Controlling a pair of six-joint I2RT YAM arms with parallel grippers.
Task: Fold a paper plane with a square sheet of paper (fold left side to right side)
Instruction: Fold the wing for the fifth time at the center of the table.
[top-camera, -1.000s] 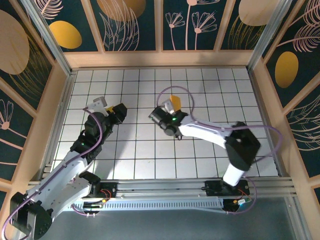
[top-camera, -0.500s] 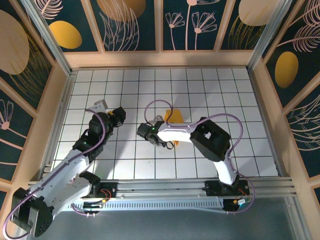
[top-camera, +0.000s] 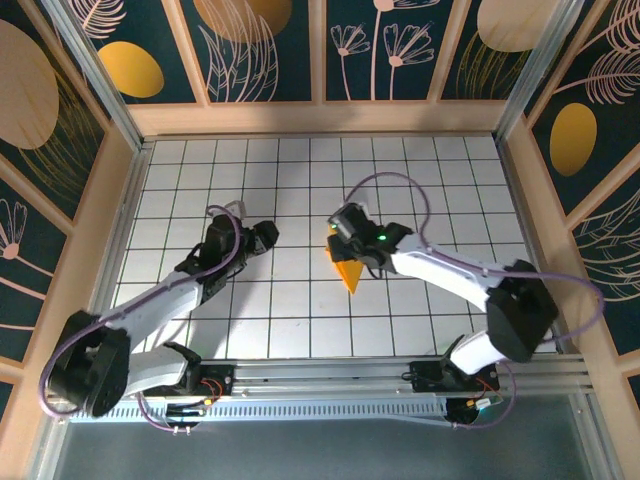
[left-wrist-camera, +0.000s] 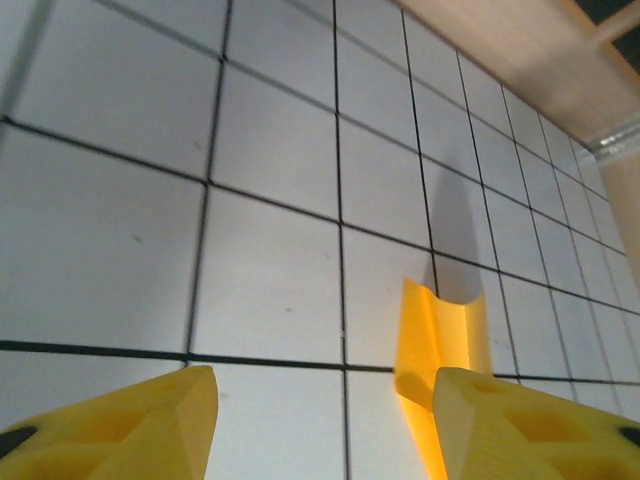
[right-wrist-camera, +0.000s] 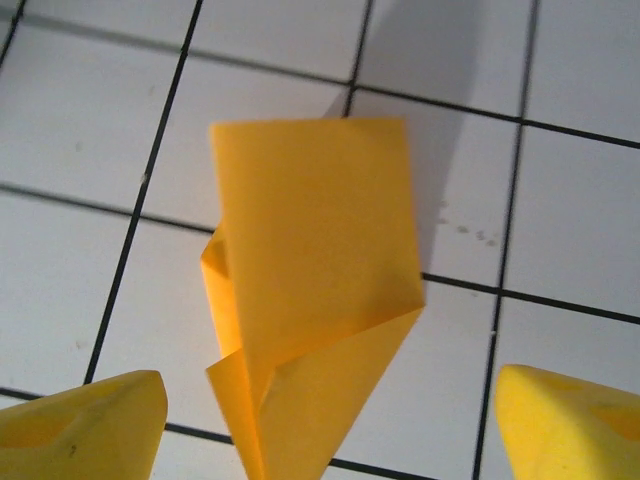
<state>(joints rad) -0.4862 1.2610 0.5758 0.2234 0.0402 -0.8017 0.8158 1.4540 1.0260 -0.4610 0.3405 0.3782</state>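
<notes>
Beneath right end effector (right-wrist-camera: 322, 425), paper plane (right-wrist-camera: 315, 270) tip cut off.

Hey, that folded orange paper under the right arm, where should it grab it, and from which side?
Probably near the pointed end of the folded paper. It narrows there, so open fingers can span it, and loose layers seem to gape along one edge, giving something to pinch. The right end effector hangs open over the paper, so coming straight down from above and closing across the width looks best.
</notes>
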